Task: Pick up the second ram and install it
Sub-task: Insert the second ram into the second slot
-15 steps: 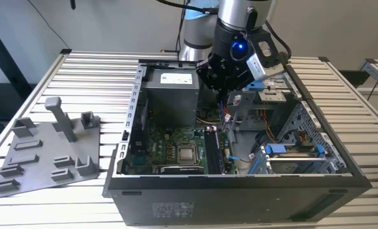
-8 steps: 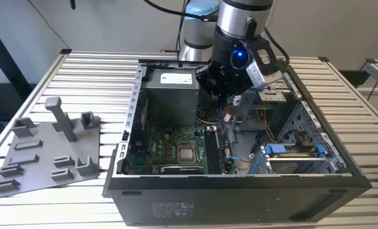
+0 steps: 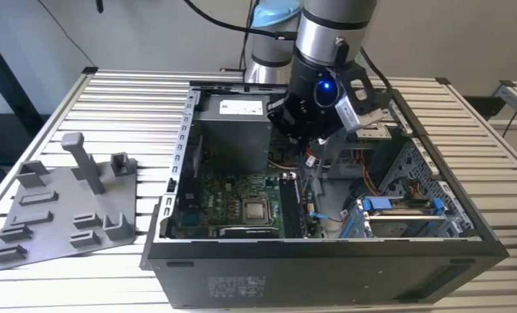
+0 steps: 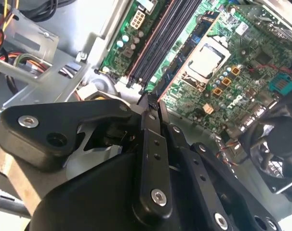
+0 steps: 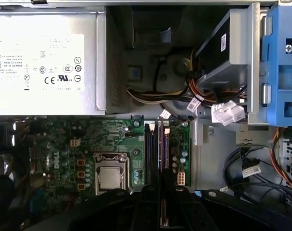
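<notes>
My gripper [image 3: 315, 142] hangs inside the open computer case [image 3: 328, 257], over the strip of long black memory slots [image 4: 165, 38] on the green motherboard [image 3: 227, 202]. In both wrist views the fingers are closed together on a thin dark edge. This looks like the second ram [image 4: 152, 102], held edge-on with most of it hidden by the fingers. In the first wrist view the gripper [image 5: 160, 197] lines up with the slots [image 5: 149, 154], and a thin strip runs out from between its fingers along them.
A grey fixture plate [image 3: 62, 208] with pegs lies on the slatted table at the exterior view's left. Inside the case are a grey power supply [image 5: 45, 62], the processor [image 5: 110, 175], loose cables [image 5: 204, 103] and a blue drive bracket [image 5: 281, 62].
</notes>
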Action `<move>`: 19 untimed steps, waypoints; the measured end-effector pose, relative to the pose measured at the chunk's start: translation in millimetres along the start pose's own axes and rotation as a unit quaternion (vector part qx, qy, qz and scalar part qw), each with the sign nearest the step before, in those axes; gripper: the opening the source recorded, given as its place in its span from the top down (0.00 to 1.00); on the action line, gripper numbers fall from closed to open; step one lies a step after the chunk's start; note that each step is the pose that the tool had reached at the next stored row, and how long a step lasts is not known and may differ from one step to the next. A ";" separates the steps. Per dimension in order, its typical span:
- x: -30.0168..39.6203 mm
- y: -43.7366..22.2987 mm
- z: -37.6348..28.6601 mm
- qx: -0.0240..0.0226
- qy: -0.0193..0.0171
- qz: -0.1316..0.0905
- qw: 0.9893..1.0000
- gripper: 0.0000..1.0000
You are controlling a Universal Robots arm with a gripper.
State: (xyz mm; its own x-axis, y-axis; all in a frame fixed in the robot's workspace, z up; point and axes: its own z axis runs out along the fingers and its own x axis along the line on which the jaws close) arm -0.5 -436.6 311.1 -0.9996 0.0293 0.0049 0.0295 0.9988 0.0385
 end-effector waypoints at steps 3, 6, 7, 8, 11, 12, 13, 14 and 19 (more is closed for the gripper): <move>-0.1 -1.0 5.3 0.000 0.000 0.000 1.000 0.86; -0.4 -1.3 10.6 0.000 0.001 0.000 1.000 0.86; -0.6 -1.3 12.2 0.000 0.001 0.000 1.000 0.86; -1.0 -1.4 13.5 0.000 0.001 0.000 1.000 0.86; -1.2 -1.6 19.0 0.000 0.001 0.000 1.000 0.86; -1.2 -1.7 20.8 0.000 0.001 0.000 1.000 0.86; -1.2 -1.8 22.6 0.000 0.001 0.000 1.000 0.86; -1.2 -1.8 24.3 0.000 0.001 0.000 1.000 0.86; -1.2 -2.2 33.5 0.000 0.001 0.000 1.000 0.86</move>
State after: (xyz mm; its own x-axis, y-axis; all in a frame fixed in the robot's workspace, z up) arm 0.5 -437.5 277.5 -0.9995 0.0293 0.0072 0.0296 0.9988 0.0385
